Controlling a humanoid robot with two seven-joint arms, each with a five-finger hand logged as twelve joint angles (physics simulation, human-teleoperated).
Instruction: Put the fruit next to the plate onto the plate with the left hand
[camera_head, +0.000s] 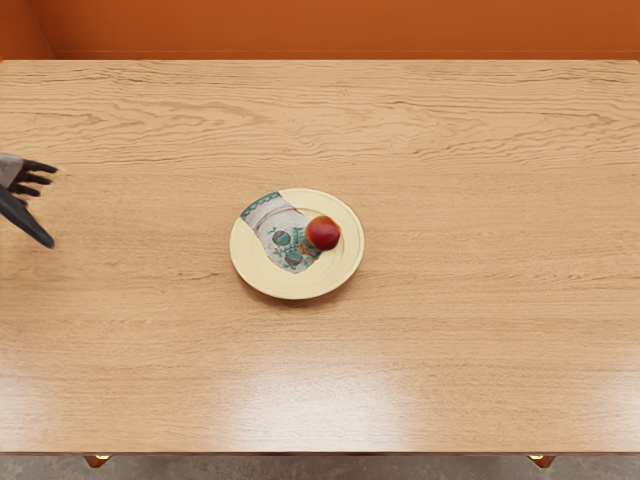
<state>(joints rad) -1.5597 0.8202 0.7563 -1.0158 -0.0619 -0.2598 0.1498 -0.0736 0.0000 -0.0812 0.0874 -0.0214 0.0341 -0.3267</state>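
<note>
From my head view I see the left hand (24, 198) at the far left edge of the frame, about mid-depth over the table (460, 360). Only the hand shows, the arm is cut off by the edge. Its dark fingers (38, 167) are splayed wide and hold nothing. One long finger points down toward the near right. I can't tell if the hand touches the wood or hangs above it.

The fruit (322, 232), red and round like an apple, sits on the plate (298, 285), right of the plate's middle and inside the rim. It's well apart from the hand.

The plate is pale yellow and round, and lies flat slightly left of the table's centre. A grey-green patterned patch (276, 228) runs from its far-left rim toward the middle. The fruit sits just at that patch's right end, touching or overlapping it. I can't tell whether the patch is printed or a separate item.

The table is light wood grain, with a glare spot on the near side. An orange wall (340, 25) runs along the far edge.
</note>
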